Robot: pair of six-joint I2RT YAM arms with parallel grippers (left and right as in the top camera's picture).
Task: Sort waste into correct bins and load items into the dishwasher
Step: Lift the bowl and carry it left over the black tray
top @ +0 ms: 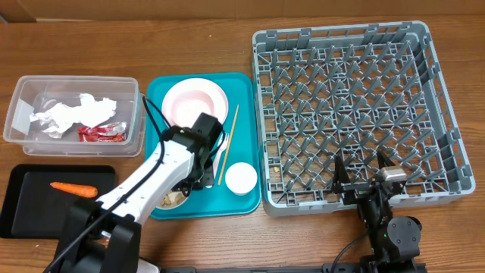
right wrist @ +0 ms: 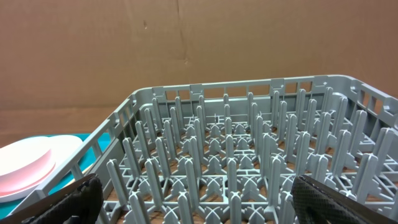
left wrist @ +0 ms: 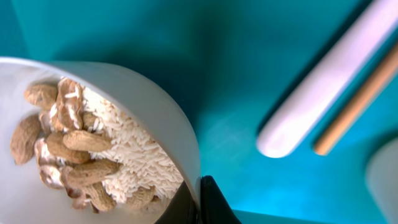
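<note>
The teal serving tray (top: pixel 246 136) carries a pale pink plate (top: pixel 195 102), wooden chopsticks (top: pixel 229 140) beside a white fork (top: pixel 220 159), a small white cup (top: pixel 241 178) and, at its front edge, a white bowl (left wrist: pixel 165 121) of beige food scraps (left wrist: pixel 68 149) and rice; the left arm's body hides most of that bowl from overhead; the clear tub (top: pixel 15 114) on the far left holds crumpled napkins (top: pixel 72 112) and a red wrapper (top: pixel 102 133); the black tray (top: pixel 23 201) in front of it holds 1 carrot (top: pixel 73 188); the grey rack (top: pixel 341 106) sits on the right, touching the teal tray's edge; the left arm reaches diagonally over the tray, and its claw (left wrist: pixel 199 200) is clenched on the bowl's rim; the right arm stands low at the rack's near wall, its claw (top: pixel 364 168) spread wide and grasping nothing; everything rests on a brown wooden table (top: pixel 76 38), with a plain brown board (right wrist: pixel 186 37) behind the rack
</note>
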